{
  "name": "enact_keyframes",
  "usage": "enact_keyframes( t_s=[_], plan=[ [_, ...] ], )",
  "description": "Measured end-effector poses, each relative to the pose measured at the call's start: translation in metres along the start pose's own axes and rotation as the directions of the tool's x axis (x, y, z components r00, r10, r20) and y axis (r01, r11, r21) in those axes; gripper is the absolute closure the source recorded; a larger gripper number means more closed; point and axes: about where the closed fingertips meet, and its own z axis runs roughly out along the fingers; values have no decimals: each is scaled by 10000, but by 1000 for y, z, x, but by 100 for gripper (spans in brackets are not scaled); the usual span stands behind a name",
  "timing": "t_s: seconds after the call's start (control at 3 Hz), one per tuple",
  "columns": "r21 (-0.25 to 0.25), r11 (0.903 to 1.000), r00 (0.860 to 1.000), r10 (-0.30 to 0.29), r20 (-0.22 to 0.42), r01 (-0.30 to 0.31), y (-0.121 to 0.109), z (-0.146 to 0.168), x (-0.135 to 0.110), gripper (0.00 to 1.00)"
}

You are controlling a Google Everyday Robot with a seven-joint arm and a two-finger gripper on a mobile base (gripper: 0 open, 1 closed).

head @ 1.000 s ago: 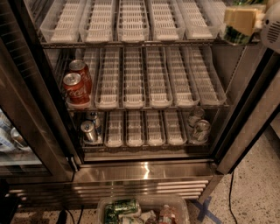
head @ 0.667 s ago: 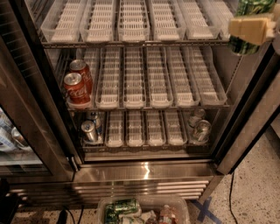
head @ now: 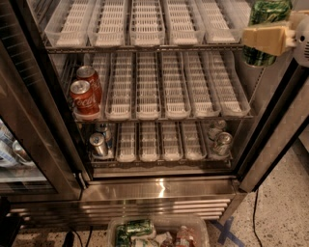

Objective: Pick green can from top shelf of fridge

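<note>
The gripper (head: 260,39) has slipped a touch lower and leftward since a moment ago, and more of the green can (head: 270,12) now shows under its finger
And there it is, up at the top right corner of the view: the cream fingers (head: 268,41) are pinched across the can's middle, and the can stands upright in their hold. It hangs in front of the right end of the top shelf (head: 145,47), against the fridge (head: 159,190) side frame, with its base lower than the shelf's front wire. The shelf's slotted lane trays run back in a row. One shelf down on the left stand two red cola cans (head: 81,96), and silver cans (head: 99,144) sit at both ends of the lowest shelf. On the floor in front, a clear bin (head: 195,223) holds more green cans
</note>
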Motion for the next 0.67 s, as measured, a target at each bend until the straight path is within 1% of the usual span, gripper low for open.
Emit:
enact_keyframes(
  t_s=[0.33, 0.67],
  plan=[
    [-1328, 9911, 9999, -132, -14, 129, 54, 0, 3, 100],
    [-3625, 9319, 9998, -194, -84, 150, 157, -13, 22, 100]
  ],
)
